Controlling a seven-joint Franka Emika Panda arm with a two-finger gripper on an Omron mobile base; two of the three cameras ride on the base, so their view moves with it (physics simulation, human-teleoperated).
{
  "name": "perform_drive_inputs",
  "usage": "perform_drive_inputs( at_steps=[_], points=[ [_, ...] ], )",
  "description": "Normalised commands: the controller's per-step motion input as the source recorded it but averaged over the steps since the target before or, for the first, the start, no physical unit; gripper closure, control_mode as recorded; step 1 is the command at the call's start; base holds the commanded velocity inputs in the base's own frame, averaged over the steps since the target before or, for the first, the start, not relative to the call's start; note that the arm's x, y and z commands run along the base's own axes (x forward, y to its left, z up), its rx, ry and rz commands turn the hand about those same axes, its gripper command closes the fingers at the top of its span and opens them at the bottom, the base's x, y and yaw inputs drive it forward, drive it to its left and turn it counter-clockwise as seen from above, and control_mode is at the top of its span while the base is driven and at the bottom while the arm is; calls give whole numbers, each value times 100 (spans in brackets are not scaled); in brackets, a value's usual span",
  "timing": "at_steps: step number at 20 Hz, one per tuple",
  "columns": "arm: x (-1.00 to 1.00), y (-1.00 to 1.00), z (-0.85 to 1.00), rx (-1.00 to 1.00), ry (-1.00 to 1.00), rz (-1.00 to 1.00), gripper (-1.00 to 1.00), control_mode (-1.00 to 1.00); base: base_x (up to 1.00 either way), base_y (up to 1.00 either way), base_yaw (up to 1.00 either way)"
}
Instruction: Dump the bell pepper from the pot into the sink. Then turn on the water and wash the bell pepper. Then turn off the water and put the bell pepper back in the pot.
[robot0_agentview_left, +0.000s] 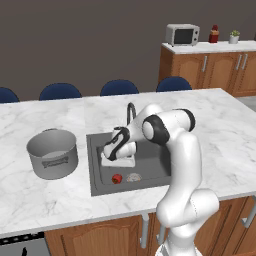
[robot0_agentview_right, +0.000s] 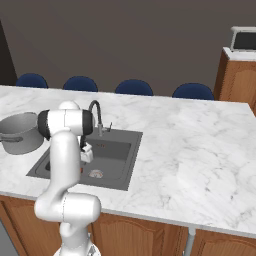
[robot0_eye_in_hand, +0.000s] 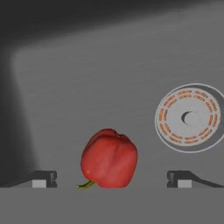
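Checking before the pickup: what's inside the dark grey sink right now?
In the dark grey rectangular sink lie the small red bell pepper and pale round drain, apart. The arm's wrist covers part of the basin floor.

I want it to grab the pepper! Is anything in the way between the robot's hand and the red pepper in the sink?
Nothing visible is. The open end effector hangs just above the bell pepper on the sink floor, with the drain off to one side.
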Motion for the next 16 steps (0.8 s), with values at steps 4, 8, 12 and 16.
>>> perform_drive_inputs(
  at_steps=[4, 8, 12, 16],
  points=[
    [0, 1, -16, 0, 4, 0, -100, -100, 0, 0, 0],
    [0, 1, -14, 0, 6, 0, -100, -100, 0, 0, 0],
    [0, 2, -15, 0, 8, 0, -100, -100, 0, 0, 0],
    [0, 4, -17, 0, 9, 0, -100, -100, 0, 0, 0]
  ],
)
